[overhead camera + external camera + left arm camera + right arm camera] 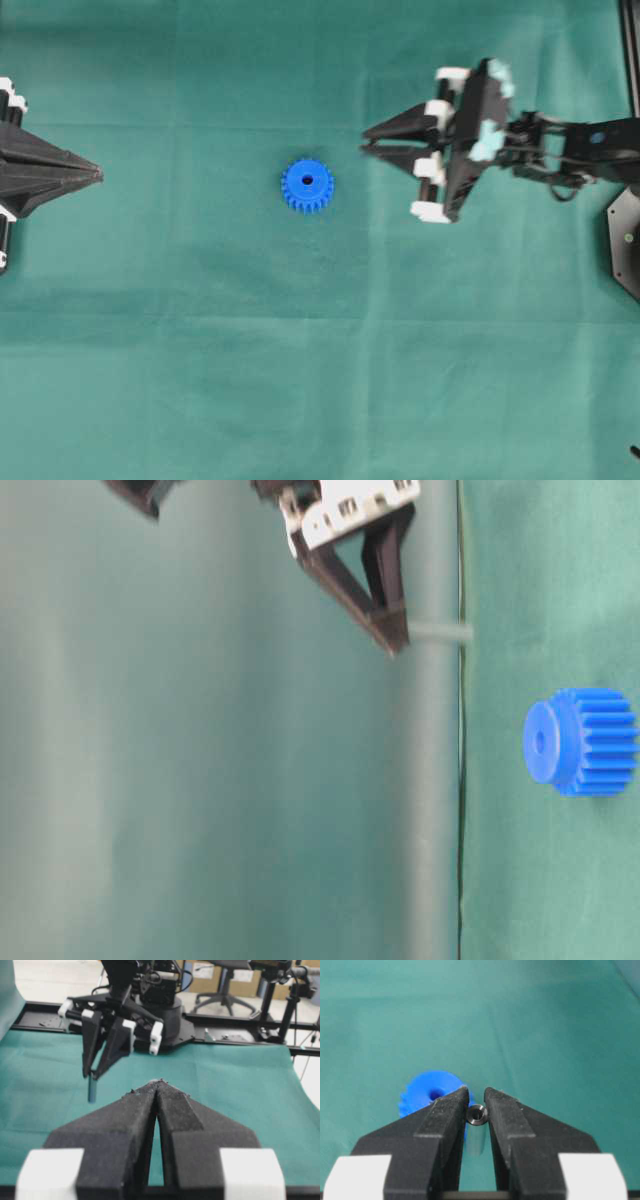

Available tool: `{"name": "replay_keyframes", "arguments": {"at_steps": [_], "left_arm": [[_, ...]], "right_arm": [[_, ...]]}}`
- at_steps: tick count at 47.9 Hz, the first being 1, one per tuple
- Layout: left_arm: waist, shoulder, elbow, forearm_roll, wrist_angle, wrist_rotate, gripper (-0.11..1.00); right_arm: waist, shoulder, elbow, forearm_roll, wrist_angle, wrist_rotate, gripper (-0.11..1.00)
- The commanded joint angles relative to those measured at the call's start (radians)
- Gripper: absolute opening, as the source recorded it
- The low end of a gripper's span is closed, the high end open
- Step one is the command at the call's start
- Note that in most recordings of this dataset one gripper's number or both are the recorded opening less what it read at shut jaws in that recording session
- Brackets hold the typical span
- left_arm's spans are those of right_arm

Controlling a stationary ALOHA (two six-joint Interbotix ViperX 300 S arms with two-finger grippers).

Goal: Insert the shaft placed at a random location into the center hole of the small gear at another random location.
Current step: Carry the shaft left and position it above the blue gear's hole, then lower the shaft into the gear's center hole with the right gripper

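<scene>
Clamped between the tips of the right gripper point(477, 1105) is the shaft point(477, 1114), seen end-on in the right wrist view as a small shiny silver-grey ring with a dark centre. In the left wrist view the same pin hangs down from the fingertips as a short grey cylinder, clear of the cloth. The pick-up is therefore judged done; alignment over the hole and the insertion itself are left.

The small gear point(307, 186) lies flat on the green cloth point(200, 350), ahead of and below the right gripper's tips and apart from them, slightly to the left of the shaft as the wrist camera sees it. Its center hole point(307, 181) is empty, round and dark, about as wide as the pin. The gear is bright blue plastic, with many fine teeth around the rim and a raised smooth hub.

The left gripper point(97, 176) is held well away from the gear, on its far side from the right gripper, its fingers pressed together on nothing. Both grippers' fingers are matte black with a grainy surface and taper to narrow wedges. The cloth looks soft and faintly creased.
</scene>
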Motion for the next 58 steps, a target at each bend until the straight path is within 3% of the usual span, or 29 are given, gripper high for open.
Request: {"name": "replay_keyframes", "arguments": {"at_steps": [1,21,58], "left_arm": [[0.003,0.009,-0.008,-0.002,-0.011,0.002,-0.01],[0.003,0.014,-0.006,-0.002,-0.009,0.000,-0.01],[0.003,0.014,-0.005,-0.002,-0.011,-0.002,-0.01]], "right_arm": [[0.021,0.026,-0.075,-0.003,0.006,-0.002,0.15],[0.048,0.133,-0.232,-0.003,0.069,-0.006,0.15],[0.048,0.230,-0.236,0.003,0.041,-0.006,0.15]]}}
